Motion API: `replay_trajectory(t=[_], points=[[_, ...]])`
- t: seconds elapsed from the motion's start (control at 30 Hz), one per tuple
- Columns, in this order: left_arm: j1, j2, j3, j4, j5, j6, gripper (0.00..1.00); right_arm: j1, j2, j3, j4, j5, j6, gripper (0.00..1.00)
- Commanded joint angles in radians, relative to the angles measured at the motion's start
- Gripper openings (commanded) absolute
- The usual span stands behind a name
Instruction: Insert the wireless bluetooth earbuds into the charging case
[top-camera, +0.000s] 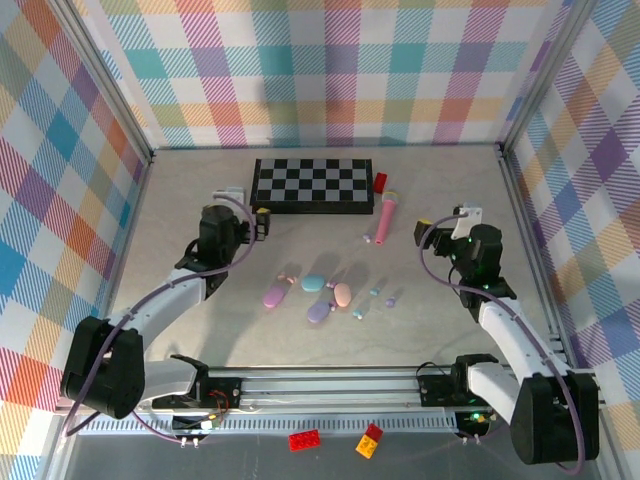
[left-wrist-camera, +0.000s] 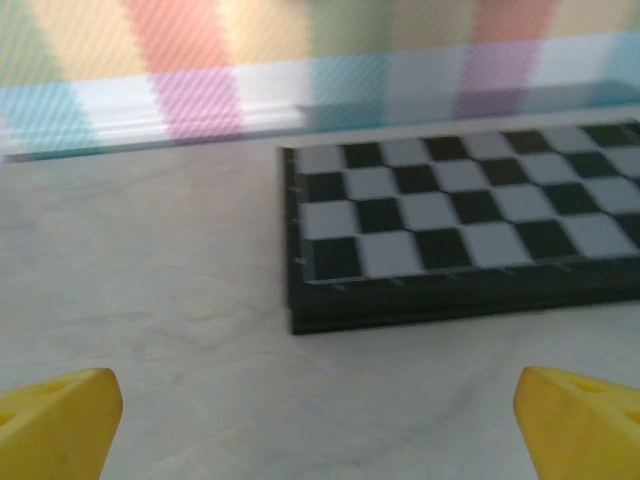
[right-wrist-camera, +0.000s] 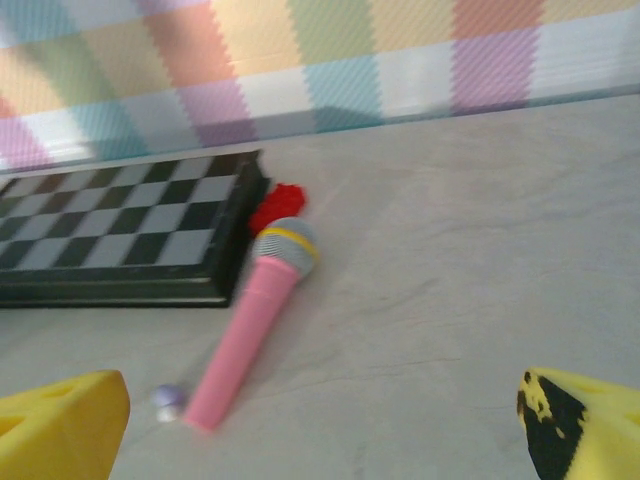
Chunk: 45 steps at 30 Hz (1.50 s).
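Note:
Several pebble-like oval cases lie mid-table: a pink-lilac case (top-camera: 274, 295), a teal case (top-camera: 315, 283), a peach case (top-camera: 342, 293) and a lilac case (top-camera: 319, 312). Tiny earbuds lie to their right: a teal earbud (top-camera: 360, 312) and a lilac earbud (top-camera: 391, 299). Another lilac earbud (top-camera: 367, 238) (right-wrist-camera: 168, 400) rests at the tail of the pink microphone. My left gripper (top-camera: 260, 225) (left-wrist-camera: 320, 440) hovers by the chessboard's near left corner, open and empty. My right gripper (top-camera: 447, 226) (right-wrist-camera: 320, 430) is open and empty, right of the microphone.
A black-and-white chessboard (top-camera: 312, 185) (left-wrist-camera: 460, 230) (right-wrist-camera: 120, 240) lies at the back. A pink toy microphone (top-camera: 386, 218) (right-wrist-camera: 250, 330) and a red brick (top-camera: 380, 181) (right-wrist-camera: 277, 205) sit by its right end. Plaid walls close three sides. Loose bricks (top-camera: 305, 439) lie before the rail.

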Motion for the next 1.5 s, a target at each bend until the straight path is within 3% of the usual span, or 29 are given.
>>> replay_trajectory(t=[0.0,0.17,0.33,0.47,0.7,0.8,1.0,1.3,1.47], points=[[-0.068,0.006,0.072,-0.212,0.136,0.028,1.00,0.064,-0.025,0.039,-0.146,-0.101,0.056,0.99],[-0.164,0.058,0.157,-0.377,0.177,0.001,1.00,0.231,0.016,0.095,-0.247,-0.080,0.123,0.99],[-0.162,0.074,0.148,-0.368,0.175,-0.099,1.00,0.467,0.090,0.162,-0.396,0.121,0.304,0.99],[-0.153,0.099,0.146,-0.343,0.165,-0.125,1.00,0.660,0.185,0.187,-0.427,0.234,0.312,0.99],[-0.119,0.110,0.143,-0.328,0.144,-0.143,1.00,0.788,0.423,0.330,-0.563,0.256,0.369,0.99],[-0.091,0.097,0.131,-0.320,0.170,-0.157,1.00,0.819,0.509,0.374,-0.596,0.273,0.382,0.87],[-0.067,0.066,0.104,-0.310,0.172,-0.165,1.00,0.832,0.620,0.442,-0.634,0.241,0.387,0.72],[-0.059,0.045,0.080,-0.298,0.163,-0.165,1.00,0.825,0.763,0.561,-0.759,0.286,0.421,0.70],[-0.056,0.038,0.083,-0.321,0.176,-0.165,1.00,0.784,0.767,0.564,-0.804,0.316,0.446,0.69]])
